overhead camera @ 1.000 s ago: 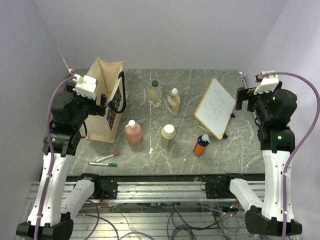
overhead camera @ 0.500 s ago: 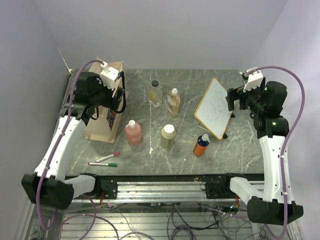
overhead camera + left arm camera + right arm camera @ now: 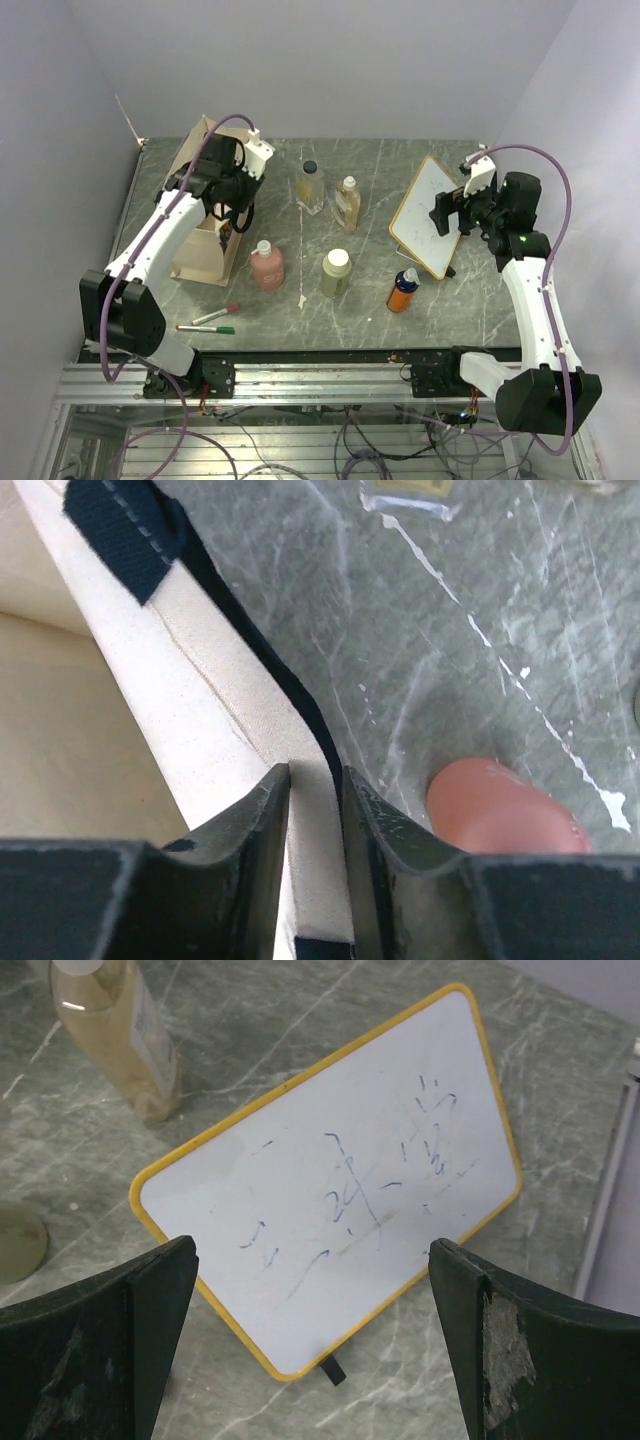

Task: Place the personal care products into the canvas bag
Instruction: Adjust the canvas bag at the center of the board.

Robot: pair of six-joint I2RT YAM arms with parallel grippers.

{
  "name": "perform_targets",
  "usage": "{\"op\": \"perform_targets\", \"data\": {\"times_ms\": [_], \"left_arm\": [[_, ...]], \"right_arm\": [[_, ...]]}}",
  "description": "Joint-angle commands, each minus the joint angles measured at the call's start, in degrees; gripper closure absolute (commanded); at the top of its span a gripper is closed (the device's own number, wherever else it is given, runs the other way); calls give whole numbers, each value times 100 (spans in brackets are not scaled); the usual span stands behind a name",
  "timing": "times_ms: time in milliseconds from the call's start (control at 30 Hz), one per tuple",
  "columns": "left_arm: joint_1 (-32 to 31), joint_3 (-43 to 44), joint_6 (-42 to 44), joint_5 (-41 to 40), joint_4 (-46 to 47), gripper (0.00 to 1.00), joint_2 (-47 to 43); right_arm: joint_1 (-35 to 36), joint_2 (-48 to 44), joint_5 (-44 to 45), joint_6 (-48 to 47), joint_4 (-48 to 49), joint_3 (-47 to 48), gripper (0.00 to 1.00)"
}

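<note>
With its narrowed fingers, the left gripper (image 3: pixel 315 775) is closing on the rim of the canvas bag (image 3: pixel 200 690), probably bracing it for loading.

The beige bag (image 3: pixel 203 258) stands open at the far left, and right of it stand the pink bottle (image 3: pixel 266 266), green bottle (image 3: pixel 335 273) and orange bottle (image 3: pixel 403 290) in a near row, with the clear bottle (image 3: pixel 311 188) and amber bottle (image 3: pixel 347 205) farther back.

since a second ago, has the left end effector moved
Yes. In the top view the left end effector swung rightward across the canvas bag, ending at its right rim, where it is closing on the fabric.
</note>
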Motion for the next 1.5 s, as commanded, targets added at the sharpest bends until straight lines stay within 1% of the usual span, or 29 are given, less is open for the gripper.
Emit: {"op": "perform_targets", "data": {"times_ms": [0, 200, 400, 500, 833, 933, 1000, 1167, 1267, 1400, 1467], "left_arm": [[-175, 265, 102, 126, -409, 67, -154], [-186, 81, 149, 721, -531, 77, -655], [-186, -42, 127, 844, -769, 80, -872], [-186, -49, 87, 913, -853, 80, -924], [-186, -91, -15, 1251, -870, 74, -1160], [-186, -24, 12, 1195, -862, 70, -1243], [-186, -35, 40, 1183, -780, 65, -1341], [-331, -148, 296, 1198, -631, 47, -1601], [-647, -134, 590, 1185, -814, 38, -1672], [-1134, -162, 873, 1014, -1045, 23, -1675], [-1307, -184, 960, 767, -1131, 20, -1585]], "right_arm": [[33, -223, -461, 120, 495, -252, 0], [33, -527, -555, 85, 586, -592, 0], [33, -678, -769, -45, 626, -822, 0], [32, -715, -825, -88, 596, -870, 0], [27, -713, -966, -175, 596, -956, 0], [25, -713, -954, -191, 604, -979, 0], [21, -713, -946, -207, 625, -1016, 0], [16, -699, -940, -211, 630, -1022, 0], [16, -707, -931, -211, 637, -1041, 0], [8, -728, -905, -211, 646, -1049, 0], [7, -743, -903, -217, 648, -1057, 0]]}}
